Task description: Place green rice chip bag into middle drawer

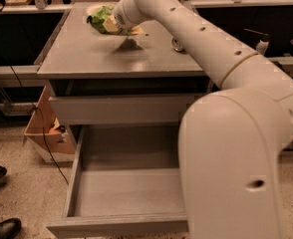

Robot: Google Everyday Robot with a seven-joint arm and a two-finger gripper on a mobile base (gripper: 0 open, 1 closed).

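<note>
The tool [112, 24] is clamped on the green rice chip bag [98, 19] at upper left. The middle drawer [136, 190] is seen open at the bottom.

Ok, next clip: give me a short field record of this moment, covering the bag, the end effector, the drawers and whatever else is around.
green rice chip bag: at the far end of the table, right at the end effector
end effector: reaching over the back of the table, against the bag
middle drawer: pulled open, grey bottom showing, right part hidden by the arm
upper drawer front: closed
white bowl: on the table behind the bag
cardboard box: on the floor left of the cabinet
status: bag not yet in the drawer
</note>
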